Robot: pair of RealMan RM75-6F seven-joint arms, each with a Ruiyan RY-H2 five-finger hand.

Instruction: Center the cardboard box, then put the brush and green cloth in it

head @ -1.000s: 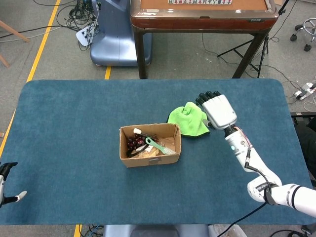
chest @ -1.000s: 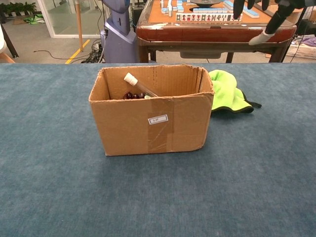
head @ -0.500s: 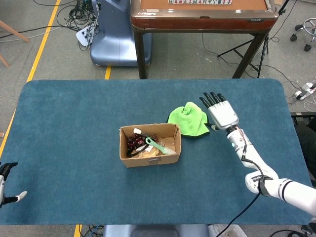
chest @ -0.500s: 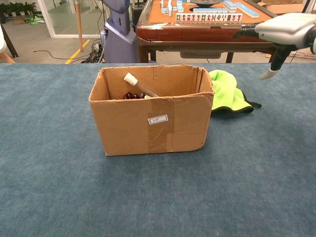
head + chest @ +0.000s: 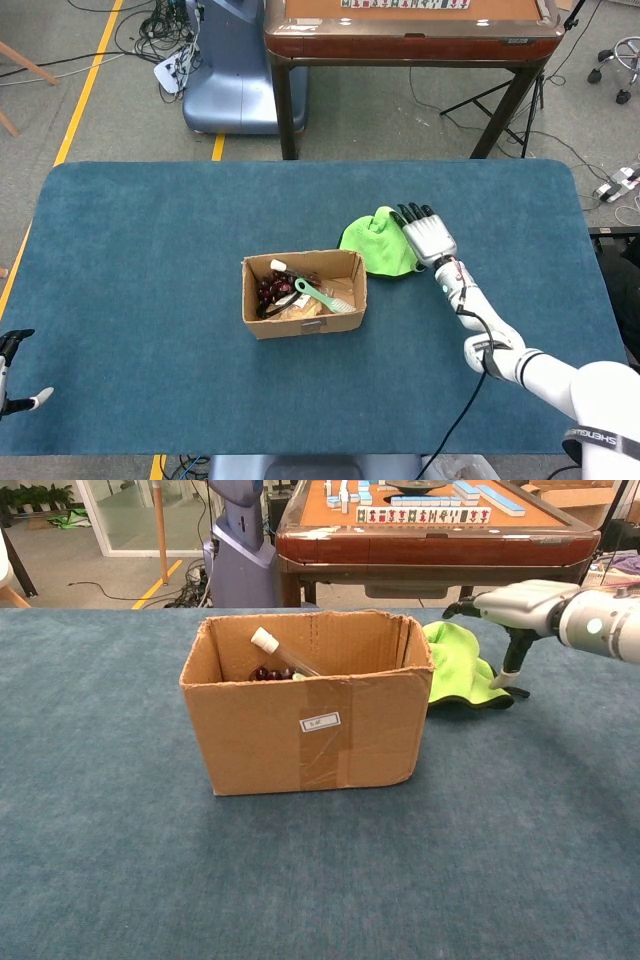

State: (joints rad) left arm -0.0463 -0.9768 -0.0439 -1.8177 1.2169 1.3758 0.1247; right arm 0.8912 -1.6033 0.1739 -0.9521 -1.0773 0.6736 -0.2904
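The cardboard box [image 5: 304, 294] [image 5: 308, 708] stands open near the middle of the blue table. A green-handled brush [image 5: 322, 296] lies inside it, the white cap of a glass tube poking above the rim. The green cloth [image 5: 375, 241] [image 5: 457, 671] lies crumpled just right of and behind the box. My right hand [image 5: 427, 234] [image 5: 512, 605] hovers flat over the cloth's right edge, fingers spread and holding nothing. My left hand [image 5: 12, 378] shows at the table's front left edge, far from the box, fingers apart.
Dark round items [image 5: 271, 290] also lie in the box. Beyond the table's far edge stand a wooden mahjong table [image 5: 410, 30] and a blue-grey machine base [image 5: 228, 70]. Cables trail on the floor behind.
My right hand has dropped lower and moved left, from high beside the cloth down to just over its right edge. The box, brush and cloth have not moved.
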